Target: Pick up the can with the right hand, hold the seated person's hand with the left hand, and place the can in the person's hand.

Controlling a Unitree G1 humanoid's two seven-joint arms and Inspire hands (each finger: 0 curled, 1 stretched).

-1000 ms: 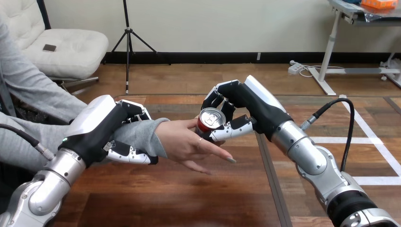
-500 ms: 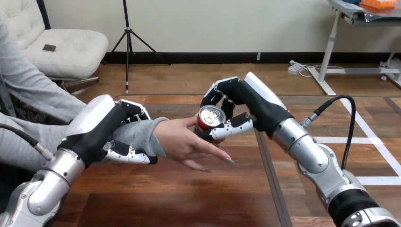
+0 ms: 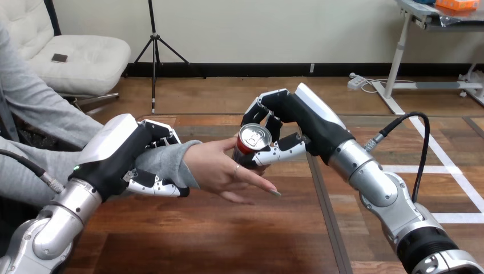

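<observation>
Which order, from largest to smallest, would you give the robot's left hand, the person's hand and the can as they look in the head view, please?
1. Left hand, though it is nearest the camera, so its lead is unsure.
2. Person's hand.
3. Can, held by the right hand.
</observation>
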